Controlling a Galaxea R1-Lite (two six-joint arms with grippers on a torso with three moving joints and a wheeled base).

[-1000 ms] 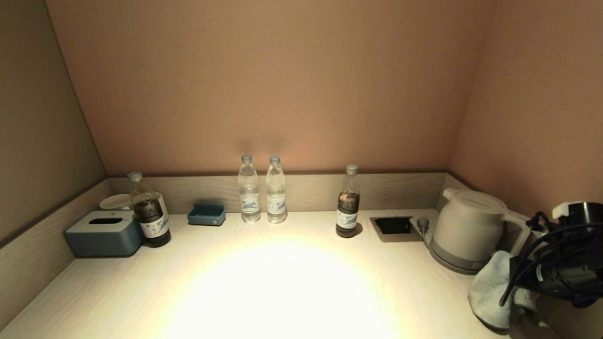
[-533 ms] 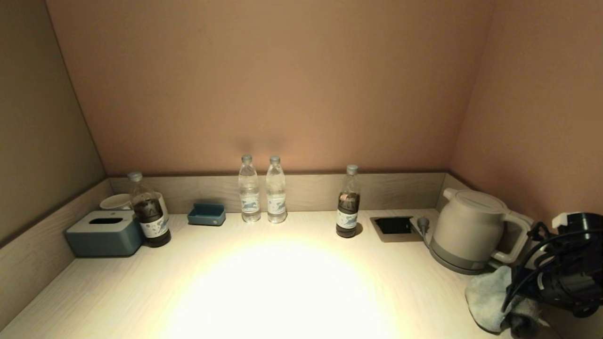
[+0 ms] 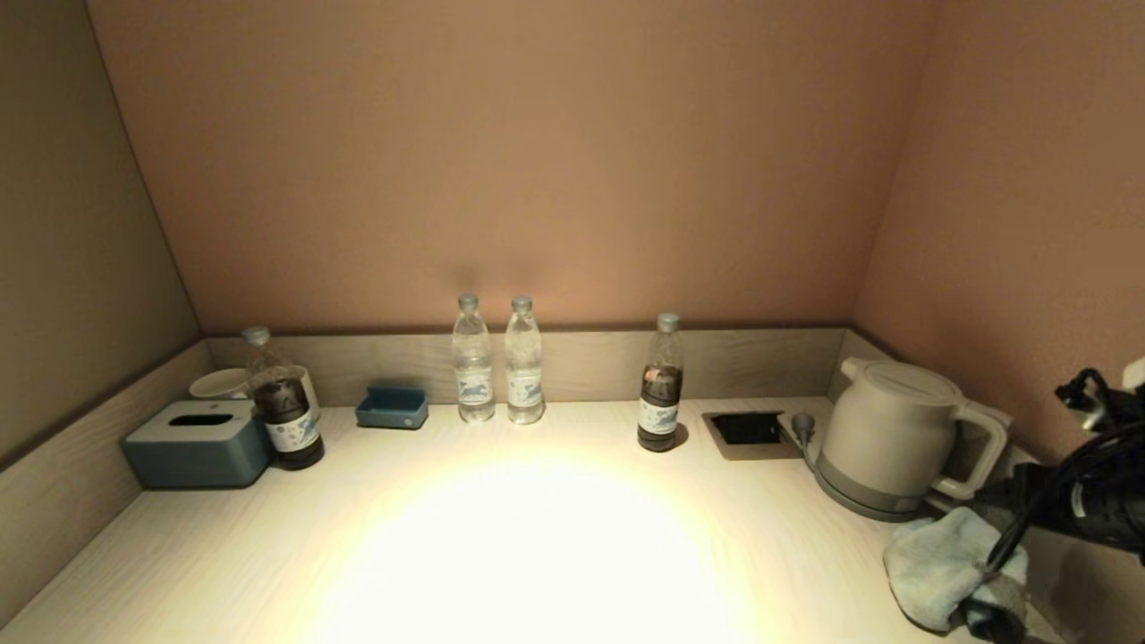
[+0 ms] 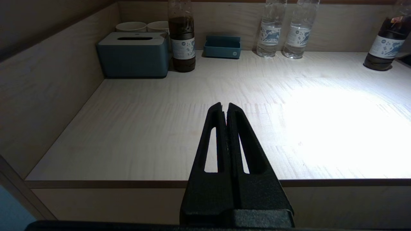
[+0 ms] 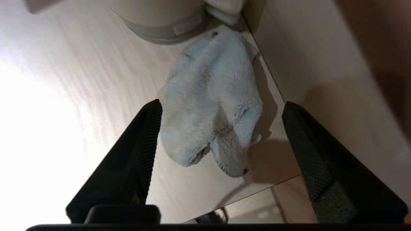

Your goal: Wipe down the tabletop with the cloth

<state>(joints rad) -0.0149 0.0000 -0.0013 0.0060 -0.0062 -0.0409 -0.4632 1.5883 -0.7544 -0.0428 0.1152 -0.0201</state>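
The light blue cloth (image 3: 937, 563) lies crumpled on the pale wooden tabletop (image 3: 537, 537) in the front right corner, just in front of the kettle and against the side wall. In the right wrist view the cloth (image 5: 208, 106) lies below and between the fingers of my right gripper (image 5: 221, 103), which is open wide and holds nothing. My right arm (image 3: 1087, 510) hangs over that corner. My left gripper (image 4: 223, 104) is shut and empty, parked above the table's front edge on the left side.
A white kettle (image 3: 886, 438) stands at the back right beside a recessed socket box (image 3: 747, 429). Two clear bottles (image 3: 496, 362) and a dark bottle (image 3: 660, 385) stand along the back wall. A blue tissue box (image 3: 197, 443), another dark bottle (image 3: 282, 402), cups and a small blue tray (image 3: 392, 407) are at the back left.
My right gripper lowered the cloth to the table beside the kettle, let go of it and rose above it. The left arm has not moved.
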